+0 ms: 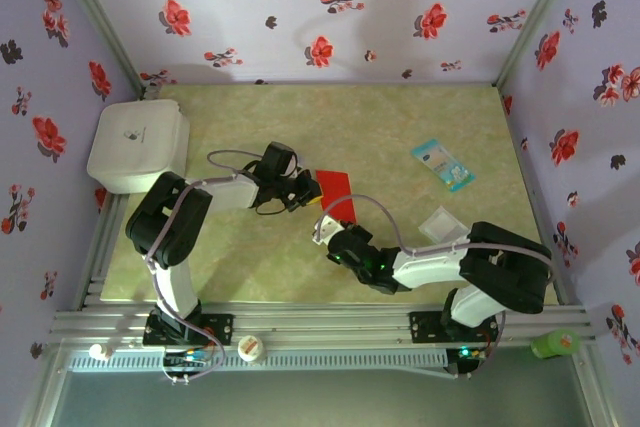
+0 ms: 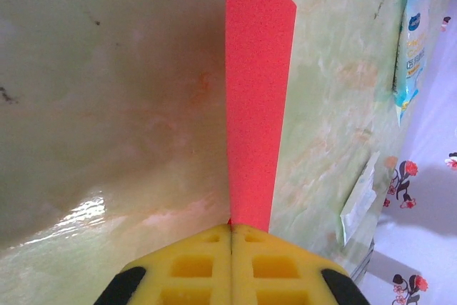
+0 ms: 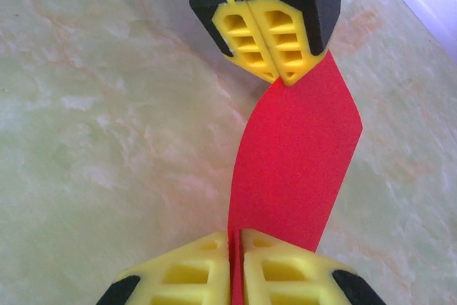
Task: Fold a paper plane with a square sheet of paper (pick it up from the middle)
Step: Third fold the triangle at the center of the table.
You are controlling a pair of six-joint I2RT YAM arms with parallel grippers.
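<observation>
Bright red paper sheet (image 3: 293,169), plain, on edge, gently bowed

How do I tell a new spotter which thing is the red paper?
Look at the middle of the green table. There the left gripper and the right gripper meet, both pinching the red paper between them. It is plain bright red; the packet to its right is light blue and white.
</observation>
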